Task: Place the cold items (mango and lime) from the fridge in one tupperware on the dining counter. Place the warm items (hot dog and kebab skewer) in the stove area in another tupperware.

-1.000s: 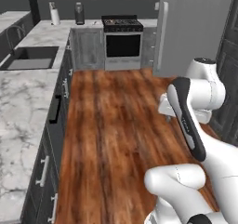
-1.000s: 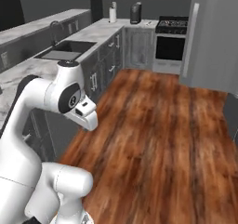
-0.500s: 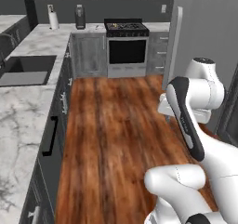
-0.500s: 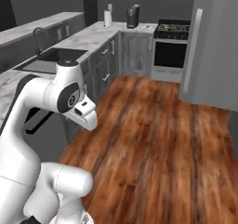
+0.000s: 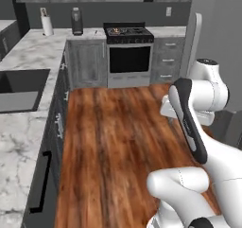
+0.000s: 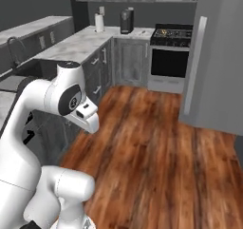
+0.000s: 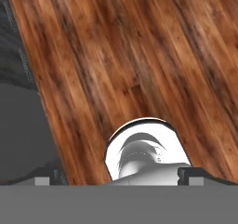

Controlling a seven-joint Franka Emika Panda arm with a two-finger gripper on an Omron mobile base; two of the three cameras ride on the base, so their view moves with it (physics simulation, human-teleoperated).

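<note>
The fridge (image 5: 213,28) (image 6: 218,62) stands shut at the right, a tall grey block with a pale vertical handle, so the mango and lime are hidden. Beside it is the stove (image 5: 128,32) (image 6: 173,33), with small reddish bits on its top that are too small to name. Both tupperware trays and the dining counter are out of view. My arm is folded close over the base. My gripper (image 7: 117,177) points down at the bare wood floor (image 7: 121,56), open wide with nothing between its fingertips (image 7: 42,180).
A marble counter (image 5: 19,127) (image 6: 71,45) with a dark sink (image 5: 16,87) runs along the left, with grey handled cabinets below. A paper towel roll (image 5: 47,26) and a dark appliance (image 5: 76,21) stand at the back. Wood floor (image 5: 113,142) lies between counter and fridge.
The whole picture has shifted: the base has driven forward, so the stove and fridge are now nearer. The arm keeps its folded pose and the gripper stays open.
</note>
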